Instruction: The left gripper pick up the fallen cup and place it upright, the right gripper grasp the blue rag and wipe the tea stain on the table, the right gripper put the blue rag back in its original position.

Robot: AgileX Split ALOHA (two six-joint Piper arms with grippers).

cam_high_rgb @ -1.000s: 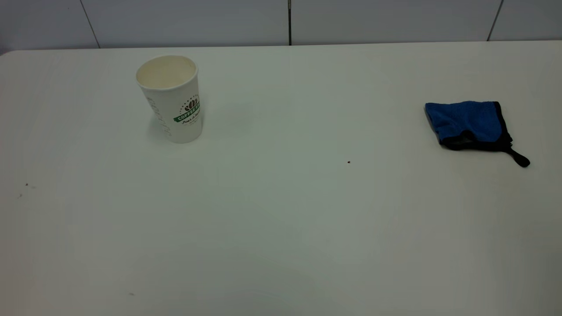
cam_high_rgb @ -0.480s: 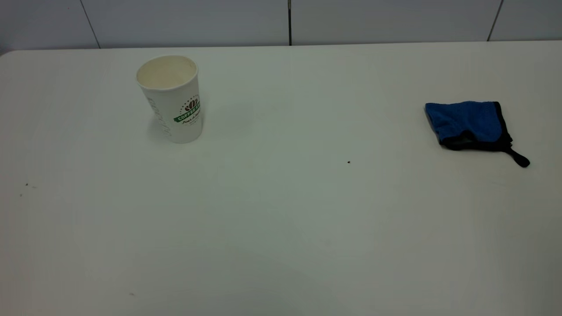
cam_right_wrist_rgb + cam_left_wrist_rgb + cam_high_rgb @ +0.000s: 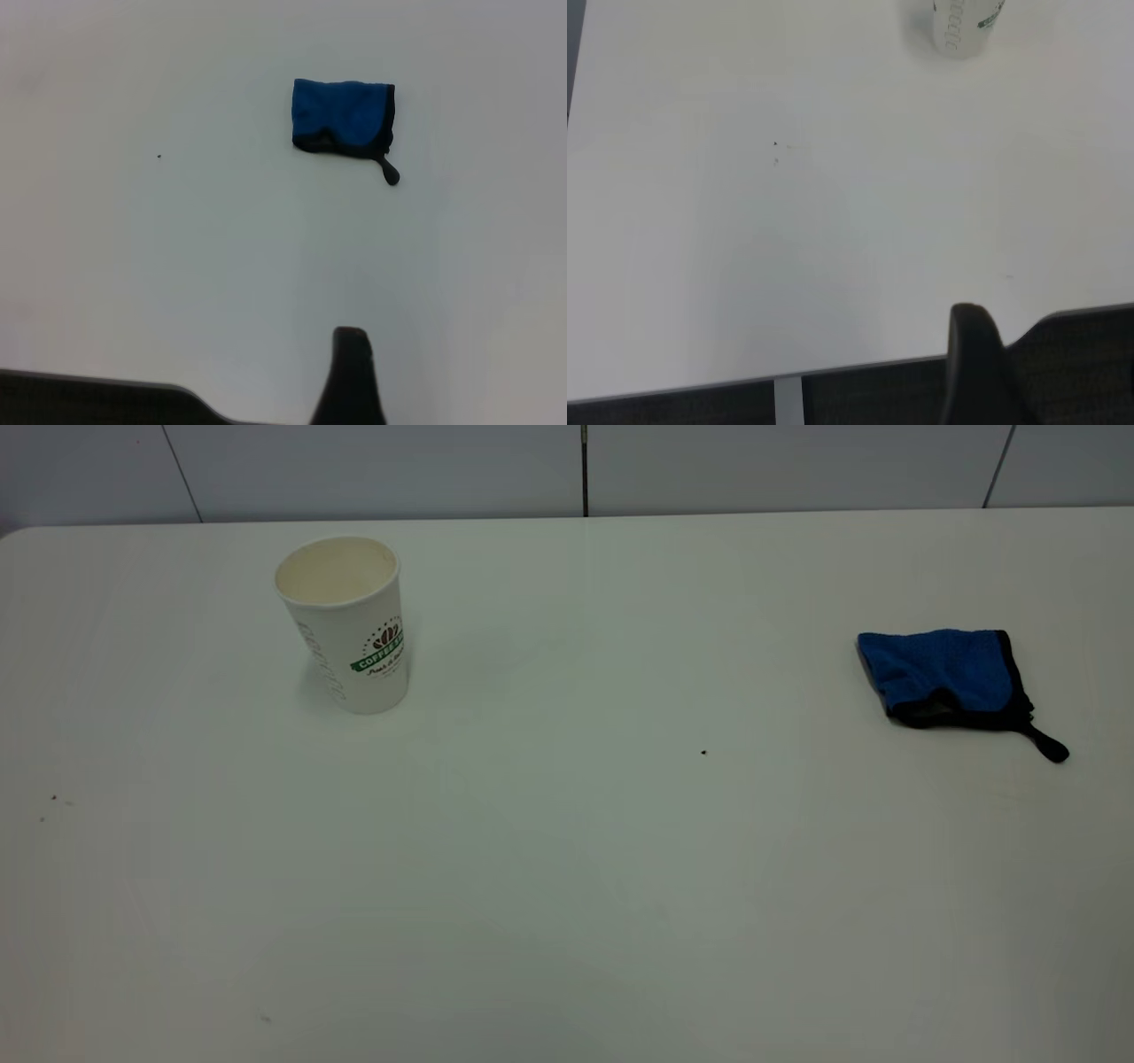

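Above table [image 3: 744, 266], left end effector [image 3: 970, 354].

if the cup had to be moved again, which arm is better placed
Probably left. The cup stands upright on the left part of the table, and it shows in the left wrist view, where the left gripper sits back by the table's near edge. The right wrist view shows only the blue rag.

Grey panelled wall [image 3: 372, 469] with dark seams, tiny dark speck [image 3: 703, 752] mid-surface
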